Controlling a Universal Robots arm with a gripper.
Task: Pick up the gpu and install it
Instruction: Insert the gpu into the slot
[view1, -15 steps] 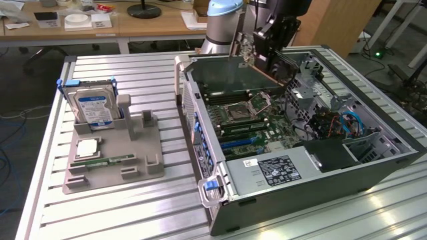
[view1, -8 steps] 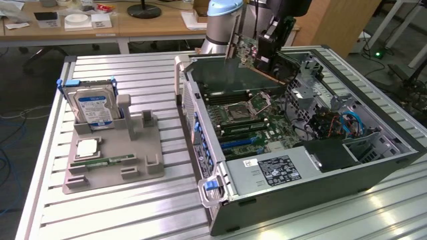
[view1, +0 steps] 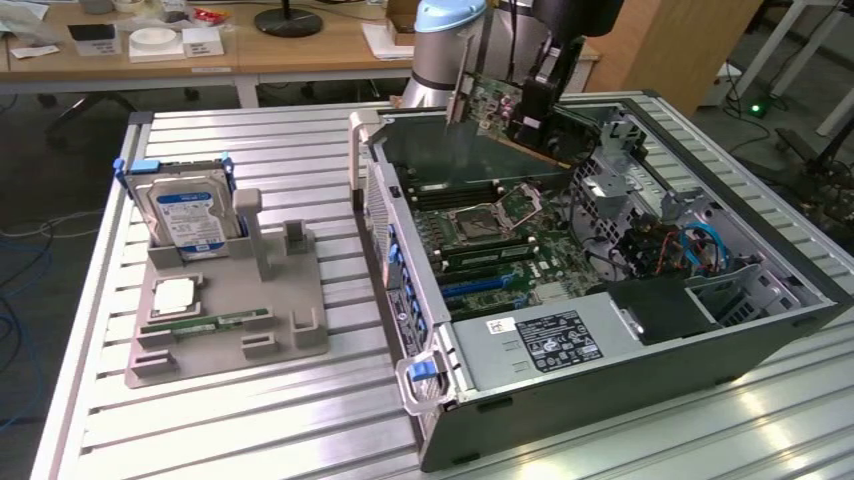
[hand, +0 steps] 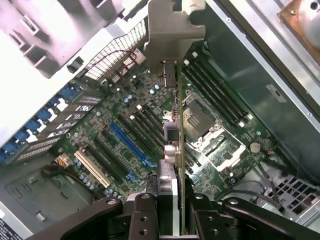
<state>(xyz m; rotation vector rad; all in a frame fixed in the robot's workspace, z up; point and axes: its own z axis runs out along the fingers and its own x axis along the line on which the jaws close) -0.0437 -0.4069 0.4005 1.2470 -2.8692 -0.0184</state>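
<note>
Jaws of the black gripper (view1: 541, 95) (hand: 172, 200) clamp the thin, flat, green-faced gpu (view1: 497, 105) (hand: 179, 125), edge-down above the green motherboard (view1: 494, 230) (hand: 125, 130) inside the open grey metal computer case (view1: 641, 350).

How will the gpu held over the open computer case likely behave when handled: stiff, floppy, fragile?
Probably stiff: the gpu looks straight though the gripper clamps just its middle. Likely fragile: a bare board with exposed components. Its metal bracket may snag on the case.
</note>
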